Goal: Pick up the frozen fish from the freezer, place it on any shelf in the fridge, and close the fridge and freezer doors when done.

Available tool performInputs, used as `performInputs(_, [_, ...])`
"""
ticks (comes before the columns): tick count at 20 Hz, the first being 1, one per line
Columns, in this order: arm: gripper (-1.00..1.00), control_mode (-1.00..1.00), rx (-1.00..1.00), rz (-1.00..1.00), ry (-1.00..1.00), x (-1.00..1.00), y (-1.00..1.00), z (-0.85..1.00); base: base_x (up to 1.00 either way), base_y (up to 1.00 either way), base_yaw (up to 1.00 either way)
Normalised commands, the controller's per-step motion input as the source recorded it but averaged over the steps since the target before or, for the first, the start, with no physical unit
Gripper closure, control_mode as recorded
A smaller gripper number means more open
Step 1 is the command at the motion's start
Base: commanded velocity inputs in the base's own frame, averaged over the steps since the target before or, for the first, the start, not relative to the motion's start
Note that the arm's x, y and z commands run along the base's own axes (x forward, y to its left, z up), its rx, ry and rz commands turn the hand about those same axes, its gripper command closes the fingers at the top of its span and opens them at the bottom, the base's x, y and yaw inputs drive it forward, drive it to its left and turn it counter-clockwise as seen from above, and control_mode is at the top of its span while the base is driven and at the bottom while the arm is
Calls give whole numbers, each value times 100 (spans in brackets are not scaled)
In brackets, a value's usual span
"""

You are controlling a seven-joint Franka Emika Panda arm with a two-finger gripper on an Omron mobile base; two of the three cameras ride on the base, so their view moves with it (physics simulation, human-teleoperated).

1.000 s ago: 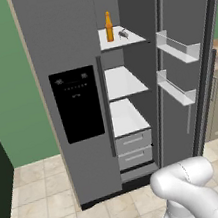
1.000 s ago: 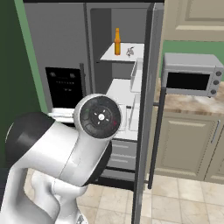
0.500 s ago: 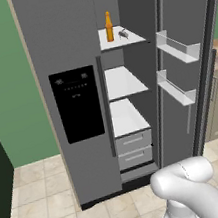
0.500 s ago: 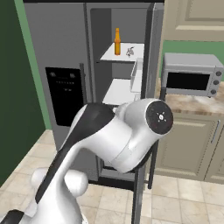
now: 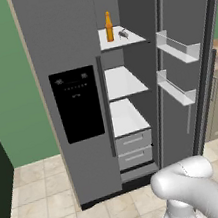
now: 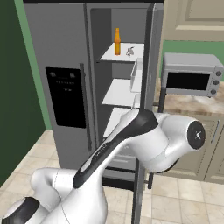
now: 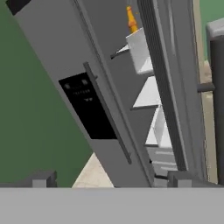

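The frozen fish (image 5: 123,34) (image 6: 129,52) is a tiny silvery thing lying on the top white shelf (image 5: 134,39) of the fridge, just right of an orange bottle (image 5: 109,27) (image 6: 117,42). The fridge door (image 5: 194,91) with pale bins stands wide open. The freezer door (image 5: 73,127) (image 6: 57,65) with its black dispenser panel (image 5: 77,104) is closed. My gripper (image 7: 113,181) is open and holds nothing; its fingertips (image 7: 43,178) sit far apart, well back from the refrigerator and aimed at the freezer door's handle (image 7: 107,118). The arm's elbow (image 6: 175,140) covers the lower shelves in the right base view.
Two more white shelves (image 5: 122,83) and grey drawers (image 5: 135,149) sit below the top one. A grey microwave (image 6: 190,74) stands on a counter right of the open door, above beige cabinets (image 6: 205,148). Tiled floor (image 5: 41,204) lies in front.
The arm has swung: in the right base view its big joint has moved from the left to the right. Fish, bottle and both doors stay as they were.
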Motion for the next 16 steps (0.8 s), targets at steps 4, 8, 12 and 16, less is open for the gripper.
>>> performInputs(4, [-100,-100,14,0,-6,55,-63,-38,0,0,0])
performInputs(8, [-100,-100,8,0,-4,64,-58,-19,0,0,0])
performInputs(12, [-100,-100,1,0,0,61,-37,-21,0,0,0])
performInputs(16, [-100,-100,0,0,-2,59,-22,-27,0,0,0])
